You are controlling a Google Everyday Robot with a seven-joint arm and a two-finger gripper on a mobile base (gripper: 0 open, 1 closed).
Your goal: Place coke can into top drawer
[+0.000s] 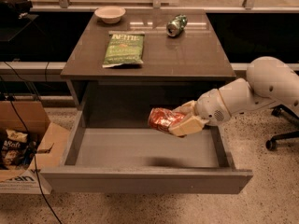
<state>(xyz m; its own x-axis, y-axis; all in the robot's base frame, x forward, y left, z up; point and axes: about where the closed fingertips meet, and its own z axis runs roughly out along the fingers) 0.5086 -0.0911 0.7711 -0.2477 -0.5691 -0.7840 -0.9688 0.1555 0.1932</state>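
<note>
I log my gripper (177, 121) clamped around the sideways coke can (161, 118), open top drawer (126, 155) directly beneath.

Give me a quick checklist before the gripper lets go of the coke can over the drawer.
1. Top drawer pulled open: ok.
2. Coke can clamped in gripper, lying sideways: ok.
3. Can over the drawer's inside, right of middle: ok.
4. Nothing seen on the drawer floor under the can: ok.
5. Can low enough to release gently: cannot tell.
</note>
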